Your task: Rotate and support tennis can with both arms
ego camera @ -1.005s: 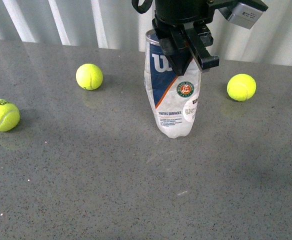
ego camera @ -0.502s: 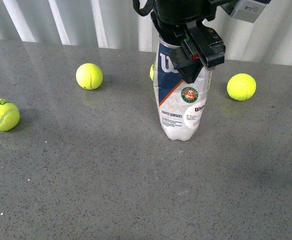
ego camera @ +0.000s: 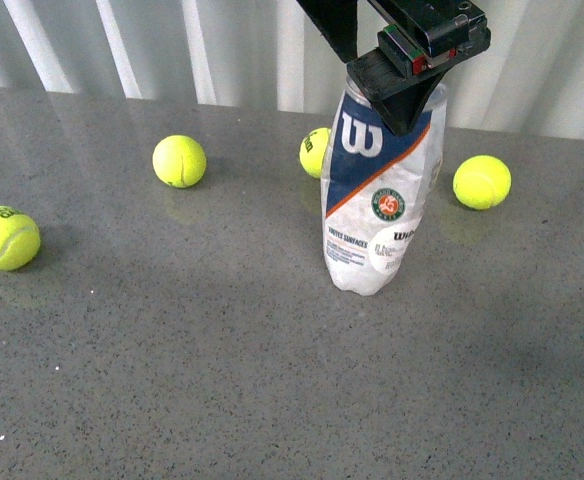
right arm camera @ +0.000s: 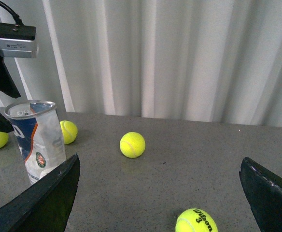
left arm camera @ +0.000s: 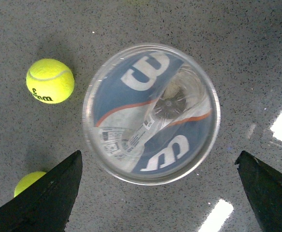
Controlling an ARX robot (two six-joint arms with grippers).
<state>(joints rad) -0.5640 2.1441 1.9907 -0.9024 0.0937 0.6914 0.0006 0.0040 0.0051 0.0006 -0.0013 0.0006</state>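
A clear tennis can (ego camera: 377,200) stands on a grey table (ego camera: 172,350), right of centre, its top leaning to the right. The left gripper (left arm camera: 158,157) hangs over its open rim with fingers spread wide, pinching nothing. The right gripper (right arm camera: 159,159), well off to the right, is also spread and empty. Five tennis balls (ego camera: 179,160) lie scattered around the can

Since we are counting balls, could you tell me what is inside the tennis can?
Looking down its open top, the tennis can holds no ball; only its moulded base and label show. Nothing inside looks covered.
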